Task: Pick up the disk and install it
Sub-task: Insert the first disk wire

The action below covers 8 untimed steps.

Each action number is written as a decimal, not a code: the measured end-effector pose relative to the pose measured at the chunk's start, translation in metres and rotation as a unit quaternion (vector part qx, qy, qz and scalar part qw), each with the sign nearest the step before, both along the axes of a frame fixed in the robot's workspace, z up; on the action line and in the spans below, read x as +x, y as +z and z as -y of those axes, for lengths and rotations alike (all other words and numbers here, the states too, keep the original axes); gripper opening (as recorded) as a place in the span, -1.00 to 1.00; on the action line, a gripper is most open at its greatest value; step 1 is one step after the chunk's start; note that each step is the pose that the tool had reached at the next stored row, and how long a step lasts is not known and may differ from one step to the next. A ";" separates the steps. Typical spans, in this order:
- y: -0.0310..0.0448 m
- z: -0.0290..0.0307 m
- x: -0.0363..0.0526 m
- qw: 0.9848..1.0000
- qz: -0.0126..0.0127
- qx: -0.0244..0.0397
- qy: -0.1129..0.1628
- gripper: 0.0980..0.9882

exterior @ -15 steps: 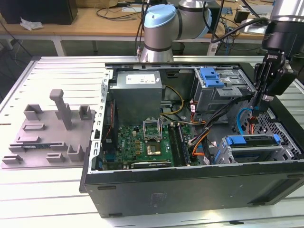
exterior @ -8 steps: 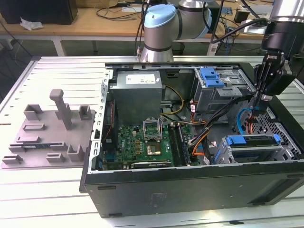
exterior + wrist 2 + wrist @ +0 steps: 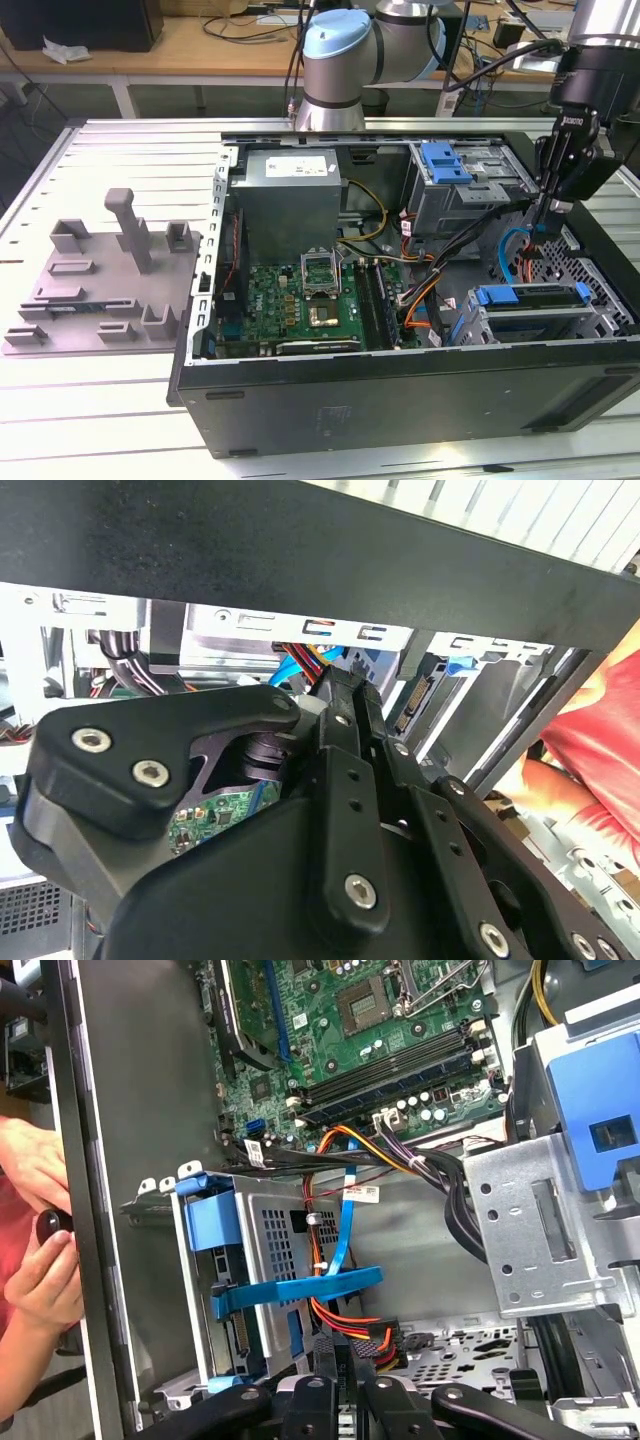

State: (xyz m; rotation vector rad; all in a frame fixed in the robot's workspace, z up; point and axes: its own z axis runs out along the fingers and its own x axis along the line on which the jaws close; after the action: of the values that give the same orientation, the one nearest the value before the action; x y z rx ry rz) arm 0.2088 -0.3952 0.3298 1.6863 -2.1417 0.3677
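The disk (image 3: pixel 530 297) lies in the metal drive cage at the near corner of the open computer case, on the exterior view's right. Its blue side rail faces up and its label is hidden. In the first wrist view the disk (image 3: pixel 205 1225) sits in that cage with a blue flat cable across it. My gripper (image 3: pixel 541 228) hangs inside the case, just above and behind the cage and close to the orange and red cables. Its fingers are closed on a cable connector, seen in the second wrist view (image 3: pixel 348 692) and the first wrist view (image 3: pixel 335 1355).
A grey plastic holder (image 3: pixel 100 280) with upright posts holds a thin dark memory stick on the exterior view's left. A bright blue latch (image 3: pixel 445 162) tops the far drive bay. A black cable connector (image 3: pixel 385 1340) is between my fingers. A person's hands (image 3: pixel 30 1230) are outside the case wall.
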 end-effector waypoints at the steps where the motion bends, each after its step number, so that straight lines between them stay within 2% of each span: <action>1: 0.0000 0.0000 0.0000 1.000 0.000 0.000 0.000 -0.84; 4: -0.0001 0.0011 -0.0005 1.000 0.000 0.000 0.000 -0.84; 8: 0.0020 0.0057 -0.0045 1.000 0.000 0.000 0.000 -0.84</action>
State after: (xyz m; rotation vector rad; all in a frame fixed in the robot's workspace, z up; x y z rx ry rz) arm 0.2042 -0.4008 0.3318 1.6864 -2.1419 0.3678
